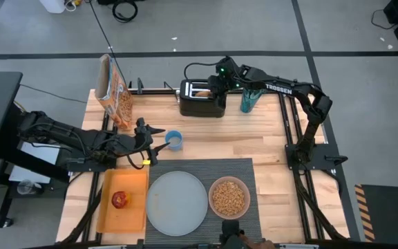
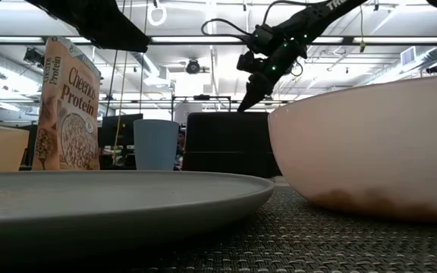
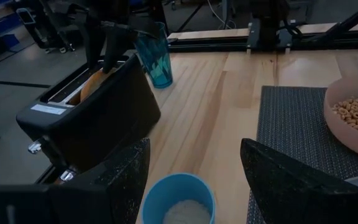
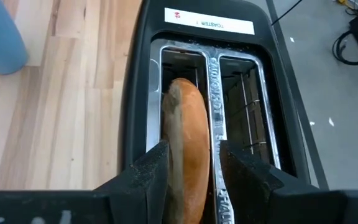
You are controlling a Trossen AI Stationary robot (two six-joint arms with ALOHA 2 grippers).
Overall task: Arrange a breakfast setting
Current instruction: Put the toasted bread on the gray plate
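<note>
A bagel half (image 4: pixel 188 143) stands on edge in the left slot of the black toaster (image 1: pixel 201 99) at the table's far edge. My right gripper (image 4: pixel 191 167) reaches down over it, part open. My left gripper (image 1: pixel 155 138) hovers open at mid-left, just left of the small blue cup (image 1: pixel 174 140), touching nothing. On the dark grey placemat (image 1: pixel 244 169) near the front rest a pale grey plate (image 1: pixel 177 202) and a pink bowl (image 1: pixel 229 197) filled with cereal. The orange cereal box (image 1: pixel 113 90) stands upright at the far left. A red apple (image 1: pixel 120 200) lies on an orange tray (image 1: pixel 133 183). My right gripper has the bagel half's upper part (image 4: pixel 188 158) between its two fingers (image 4: pixel 151 171), one to each side. The fingers come slanting down from above and lie along the slot. The bagel stands upright, its lower part still inside the toaster's slot.
A teal glass (image 1: pixel 249 100) stands right of the toaster. The toaster's second slot (image 4: pixel 244 93) holds nothing. Bare wood lies between the toaster and the placemat. Black rails run along the table's far and right edges.
</note>
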